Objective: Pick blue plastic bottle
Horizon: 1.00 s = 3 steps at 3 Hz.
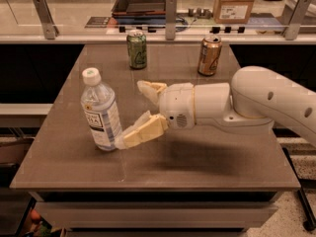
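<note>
The blue plastic bottle (101, 111) stands upright on the left part of the brown table (207, 157). It is clear and pale blue, with a white cap and a white label. My gripper (130, 114) is just right of it at bottle height, fingers open. The lower finger (140, 132) reaches to the bottle's base on its near right side, touching or almost touching it. The upper finger (150, 89) is behind and to the right of the bottle, apart from it. The bottle is not between the fingers.
A green can (137, 49) and a gold can (209, 56) stand at the table's far edge. Behind them is a counter with metal posts (171, 16), a dark tray (143, 1) and a cardboard box (236, 4). My white arm (276, 100) spans the table's right side.
</note>
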Each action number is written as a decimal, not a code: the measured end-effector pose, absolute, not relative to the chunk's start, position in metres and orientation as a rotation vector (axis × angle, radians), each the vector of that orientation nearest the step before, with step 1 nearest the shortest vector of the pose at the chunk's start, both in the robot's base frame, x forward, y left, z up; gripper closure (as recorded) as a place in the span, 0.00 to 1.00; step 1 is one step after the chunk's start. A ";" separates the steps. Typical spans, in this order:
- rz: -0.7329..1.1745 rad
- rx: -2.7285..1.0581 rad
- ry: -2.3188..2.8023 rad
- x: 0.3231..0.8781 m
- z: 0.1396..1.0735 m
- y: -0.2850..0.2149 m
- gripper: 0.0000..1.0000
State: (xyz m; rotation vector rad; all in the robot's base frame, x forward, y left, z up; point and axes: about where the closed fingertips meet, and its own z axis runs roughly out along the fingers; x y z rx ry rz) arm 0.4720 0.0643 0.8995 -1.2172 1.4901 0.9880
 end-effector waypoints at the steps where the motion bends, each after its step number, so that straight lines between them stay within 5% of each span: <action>1: 1.032 -1.193 1.430 0.473 0.888 0.085 0.00; 2: 1.061 -1.200 1.340 0.470 0.884 0.110 0.00; 3: 1.091 -1.217 1.280 0.465 0.881 0.133 0.19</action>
